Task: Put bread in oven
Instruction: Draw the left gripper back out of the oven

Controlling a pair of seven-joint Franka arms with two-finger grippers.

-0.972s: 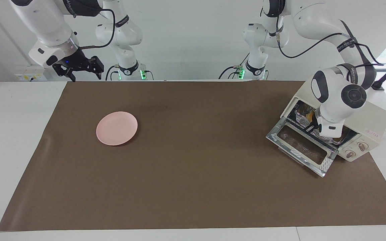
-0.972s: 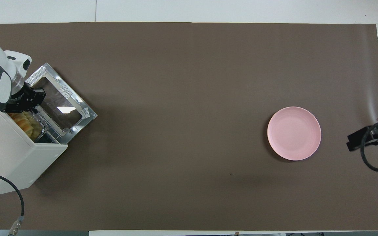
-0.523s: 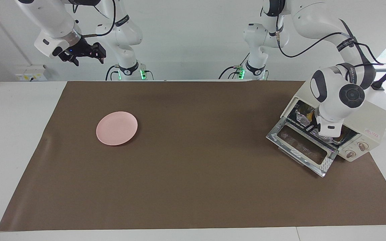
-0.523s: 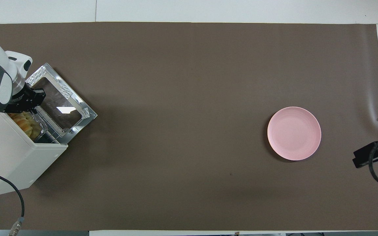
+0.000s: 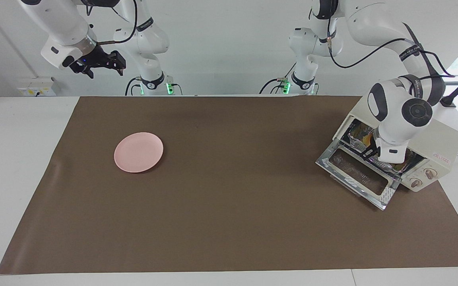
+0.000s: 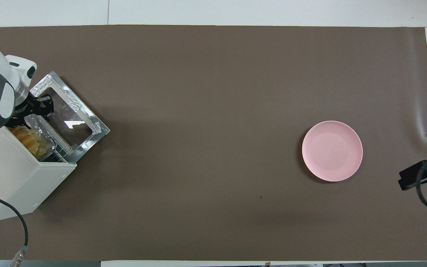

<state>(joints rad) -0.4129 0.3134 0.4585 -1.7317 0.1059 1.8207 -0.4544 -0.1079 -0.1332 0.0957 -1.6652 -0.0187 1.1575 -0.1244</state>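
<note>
The cream-white oven (image 5: 443,139) (image 6: 9,178) stands at the left arm's end of the table with its glass door (image 5: 356,174) (image 6: 70,118) dropped open. The golden bread (image 6: 28,138) (image 5: 368,138) lies inside on a crinkled foil tray (image 6: 37,120) on the rack. My left gripper (image 6: 32,113) (image 5: 372,154) reaches down into the oven's mouth above the tray's front edge, its fingers parted and holding nothing. My right gripper (image 5: 101,65) waits open, raised high above the table edge at the right arm's end.
A pink plate (image 5: 138,152) (image 6: 332,151) lies bare on the brown mat (image 5: 229,206) toward the right arm's end. The oven's power cable (image 6: 13,215) trails off the table beside the oven.
The left gripper's fingers have parted at the oven mouth and more foil shows beneath them. The right gripper rose away from the table a second ago and has held still since.
</note>
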